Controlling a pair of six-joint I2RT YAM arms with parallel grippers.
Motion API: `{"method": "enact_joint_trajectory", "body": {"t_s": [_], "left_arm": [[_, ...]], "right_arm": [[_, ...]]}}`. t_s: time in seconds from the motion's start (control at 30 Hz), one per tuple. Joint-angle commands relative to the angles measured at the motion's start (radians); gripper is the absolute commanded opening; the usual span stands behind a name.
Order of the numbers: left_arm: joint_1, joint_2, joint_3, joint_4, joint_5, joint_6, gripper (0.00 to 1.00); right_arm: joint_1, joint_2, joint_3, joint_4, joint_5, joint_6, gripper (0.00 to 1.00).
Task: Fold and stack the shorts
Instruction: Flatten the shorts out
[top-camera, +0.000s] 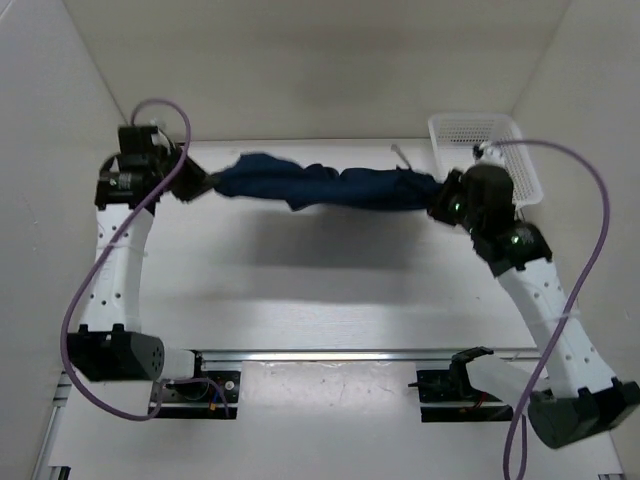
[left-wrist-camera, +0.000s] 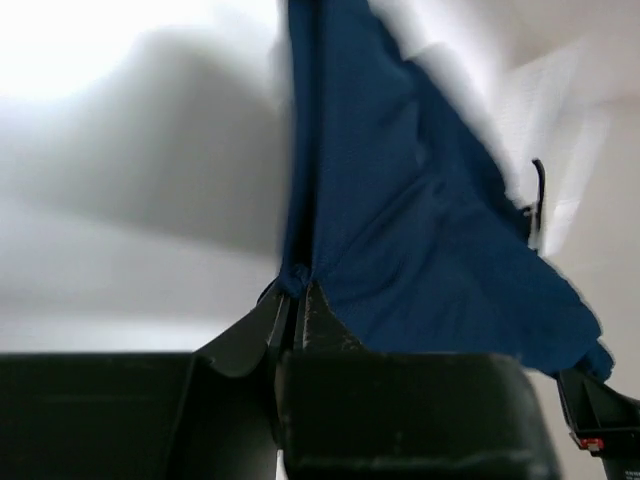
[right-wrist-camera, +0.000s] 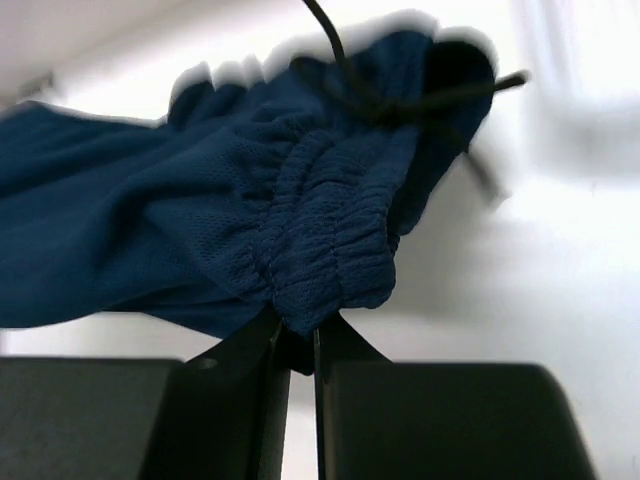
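The dark navy shorts hang stretched in the air between my two grippers, bunched into a long band above the table. My left gripper is shut on the left end of the fabric; in the left wrist view the cloth runs up from the pinched jaws. My right gripper is shut on the right end; the right wrist view shows the gathered elastic waistband clamped at the fingertips, with its black drawstring outside the jaws.
A white mesh basket stands at the back right, just behind my right gripper. White walls close in the table on the left, back and right. The shorts cast a shadow on the white tabletop below.
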Motion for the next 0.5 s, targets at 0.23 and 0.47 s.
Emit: {"method": "enact_joint_trajectory", "body": {"t_s": [0.23, 0.47], "left_arm": [[0.016, -0.218, -0.751, 0.108, -0.030, 0.066, 0.70], [0.003, -0.177, -0.627, 0.096, -0.066, 0.105, 0.63]], "right_arm": [[0.069, -0.464, -0.668, -0.217, 0.137, 0.362, 0.86], [0.060, -0.416, -0.549, -0.231, 0.208, 0.328, 0.40]]}}
